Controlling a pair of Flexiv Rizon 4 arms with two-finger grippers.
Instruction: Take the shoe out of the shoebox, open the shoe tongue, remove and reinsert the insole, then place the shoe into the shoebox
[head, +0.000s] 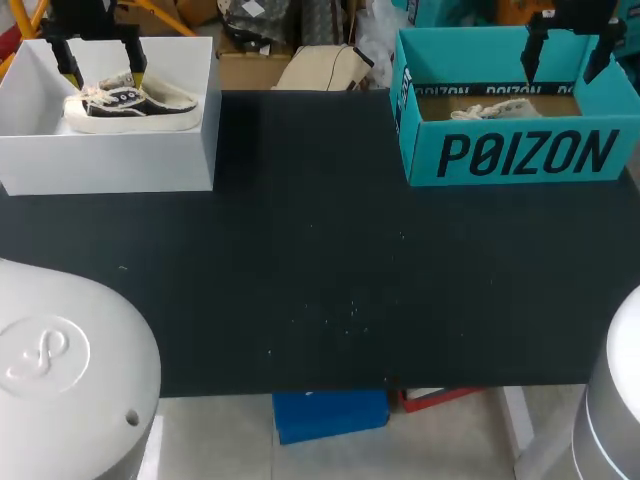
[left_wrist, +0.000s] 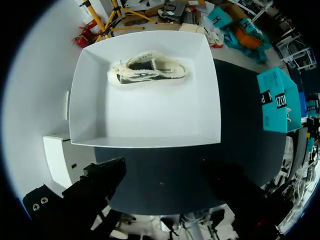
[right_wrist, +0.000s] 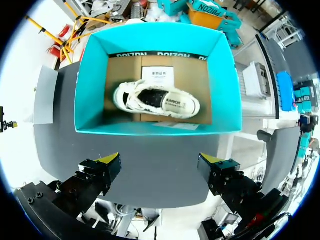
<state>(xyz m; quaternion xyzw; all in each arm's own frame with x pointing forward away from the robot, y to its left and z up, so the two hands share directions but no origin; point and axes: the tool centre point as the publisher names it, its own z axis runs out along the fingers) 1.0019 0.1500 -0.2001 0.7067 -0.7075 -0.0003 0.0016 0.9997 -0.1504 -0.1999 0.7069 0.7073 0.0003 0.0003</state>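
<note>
Left gripper (head: 100, 58): spread wide, empty, above the white box (head: 110, 160), dark shoe (head: 130, 108) inside (sole down). Right gripper (head: 567, 50): likewise spread, empty, over the teal shoebox (head: 520, 155), pale shoe (right_wrist: 156, 100) on its cardboard floor. Both boxes well apart, along the far edge of a black table (head: 320, 280).
</note>
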